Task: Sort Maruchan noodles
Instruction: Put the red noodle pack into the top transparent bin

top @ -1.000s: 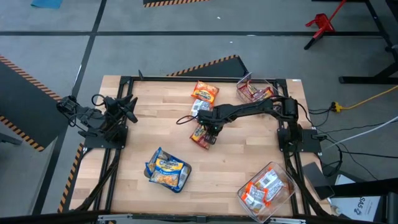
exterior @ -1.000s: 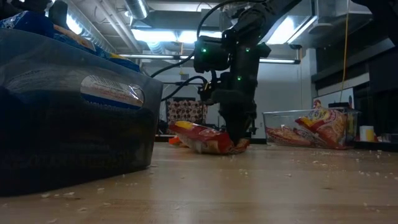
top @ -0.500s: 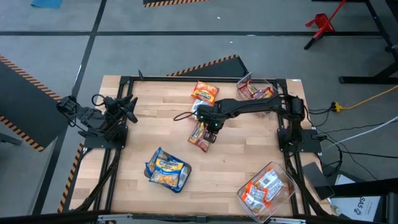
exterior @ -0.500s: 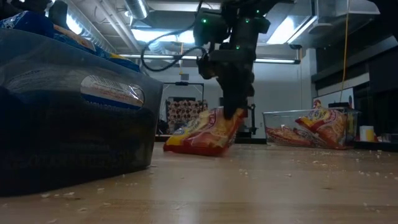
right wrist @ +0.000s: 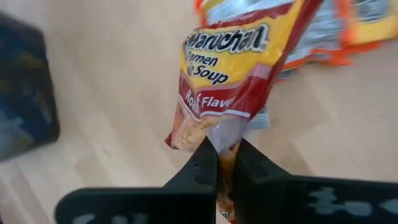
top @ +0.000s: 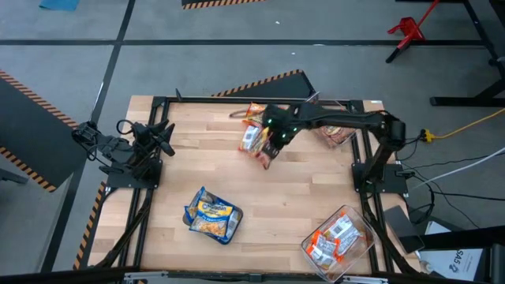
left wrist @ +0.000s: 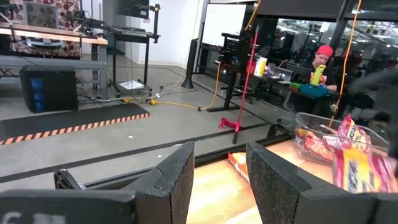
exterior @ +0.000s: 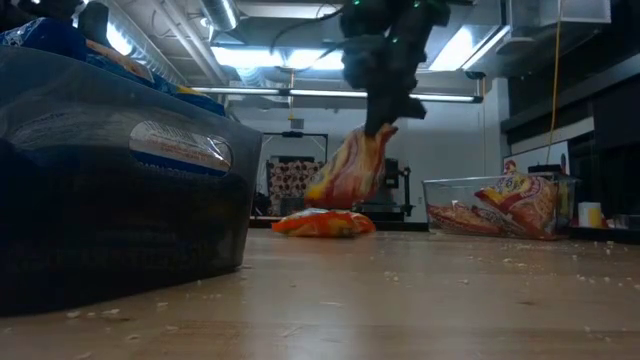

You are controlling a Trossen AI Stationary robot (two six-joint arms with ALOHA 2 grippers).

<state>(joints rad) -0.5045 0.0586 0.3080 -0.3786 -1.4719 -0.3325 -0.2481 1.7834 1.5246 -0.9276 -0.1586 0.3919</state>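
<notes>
My right gripper [right wrist: 227,155] is shut on a dark red and yellow Maruchan packet [right wrist: 239,68], held up over the table's far middle [top: 265,155]. In the low view the packet [exterior: 350,170] hangs under the gripper [exterior: 380,125]. Beyond it, an orange packet [top: 257,113] and a silver-white faced packet [top: 251,137] lie flat on the wood. The left gripper [left wrist: 221,168] is open and waits at the table's left edge [top: 162,134]. My right gripper pinches the red packet between its two fingers [right wrist: 205,162] by one end, near a corner [right wrist: 224,134]. The fingers come from above, pointing down. The packet is lifted clear of the table and hangs tilted below them [exterior: 345,175].
A clear bin with red packets [top: 331,126] stands at the far right, a bin with orange packets [top: 339,237] at the near right, and a bin with blue-yellow packets [top: 211,214] near the near left. A person sits in the room beyond the table [left wrist: 320,59].
The right gripper has risen and moved toward the far edge, keeping its hold on the red packet. The packet first tipped up on one end, then came clear of the table, and now hangs above the orange packet.
</notes>
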